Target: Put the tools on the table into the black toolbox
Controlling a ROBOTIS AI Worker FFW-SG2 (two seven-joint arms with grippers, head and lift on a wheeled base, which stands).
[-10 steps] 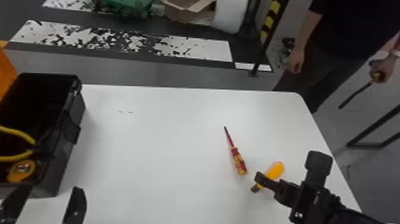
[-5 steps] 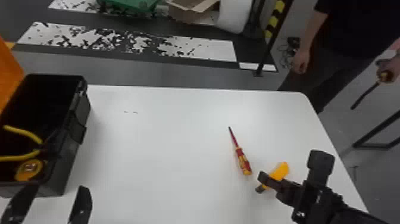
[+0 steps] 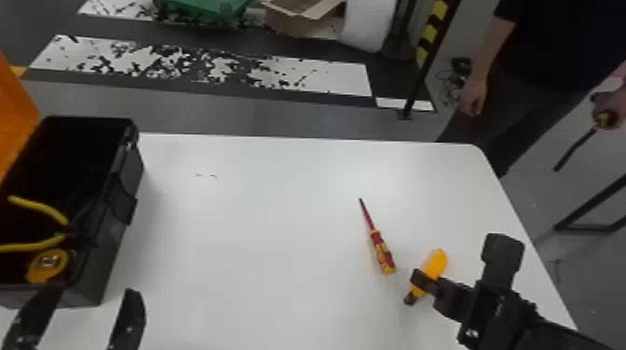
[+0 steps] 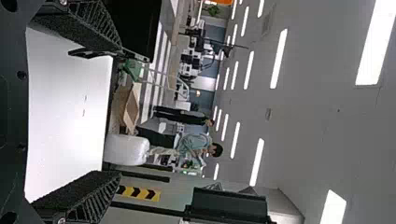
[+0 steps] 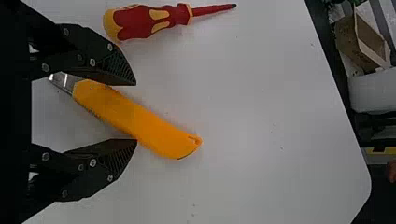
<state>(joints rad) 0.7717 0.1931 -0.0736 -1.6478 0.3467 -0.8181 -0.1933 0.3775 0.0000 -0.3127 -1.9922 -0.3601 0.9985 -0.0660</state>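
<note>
The black toolbox point(image 3: 88, 274) stands at the left, holding yellow-handled pliers point(image 3: 37, 244) and a yellow tape measure point(image 3: 46, 265). Close to its near side is my left gripper point(image 3: 83, 316), empty and open; in the left wrist view the left gripper point(image 4: 119, 112) has its fingers wide apart. My right gripper point(image 3: 425, 283) is over the yellow utility knife point(image 3: 435, 264). The right wrist view has the knife point(image 5: 135, 121) lying slantwise between the spread fingers of the right gripper point(image 5: 135, 112). Beside it lies the red-and-yellow screwdriver point(image 3: 382, 251), handle toward the robot.
The white table point(image 3: 256, 223) has a rounded far right corner. An orange lid point(image 3: 14, 116) rises behind the toolbox. Past the right edge, a person's hand point(image 3: 615, 109) holds a dark-shafted tool point(image 3: 575, 149). A cardboard box point(image 3: 302, 16) is on the floor behind.
The head view has swung slightly, so the toolbox and tools appear farther right. My right gripper's visible finger has shifted a little to the right over the knife.
</note>
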